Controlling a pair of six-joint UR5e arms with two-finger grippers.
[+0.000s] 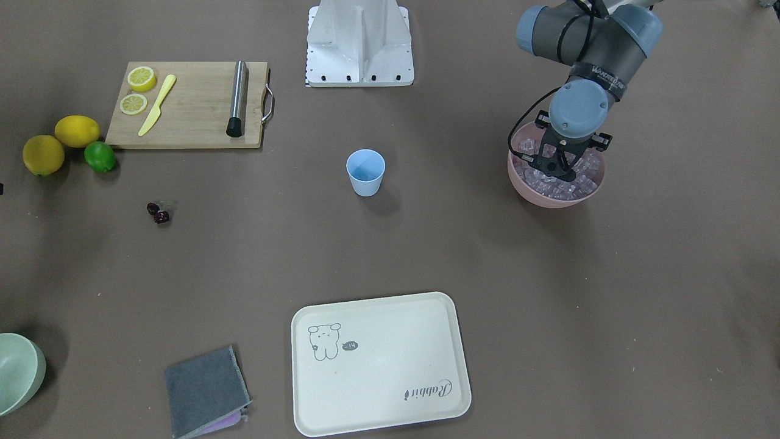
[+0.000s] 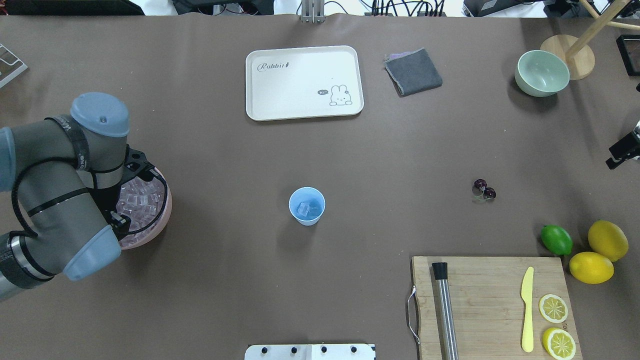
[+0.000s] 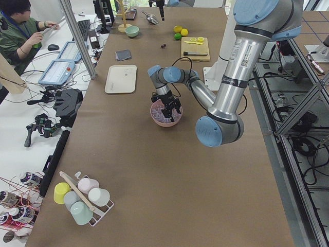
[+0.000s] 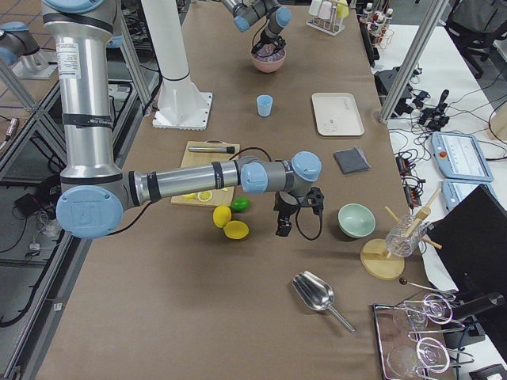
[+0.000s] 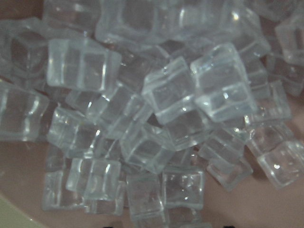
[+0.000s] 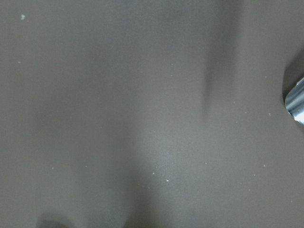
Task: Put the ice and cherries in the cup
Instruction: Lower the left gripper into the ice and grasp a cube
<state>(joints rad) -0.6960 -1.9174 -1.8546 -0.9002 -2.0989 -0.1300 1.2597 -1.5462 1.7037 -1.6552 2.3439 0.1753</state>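
The light blue cup [image 2: 306, 206] stands upright mid-table with one ice cube [image 2: 303, 209] in it. It also shows in the front view [image 1: 365, 172]. The pink bowl [image 1: 544, 196] holds many ice cubes [image 1: 565, 186]. My left gripper [image 1: 556, 169] reaches down into this bowl, jaws apart, just above the ice [image 5: 171, 90]; nothing is between them. The cherries [image 2: 484, 189] lie on the table far from both grippers, also in the front view [image 1: 158, 212]. My right gripper [image 2: 622, 150] hangs at the table's right edge, only partly seen. It is open.
A cutting board [image 2: 490, 320] with a steel muddler [image 2: 445, 310], yellow knife [image 2: 527, 307] and lemon slices is at the near right. A lime [image 2: 556, 239] and two lemons lie beside it. A cream tray [image 2: 304, 82], grey cloth [image 2: 413, 71], green bowl [image 2: 542, 73] and metal scoop [image 4: 317, 294] lie further off.
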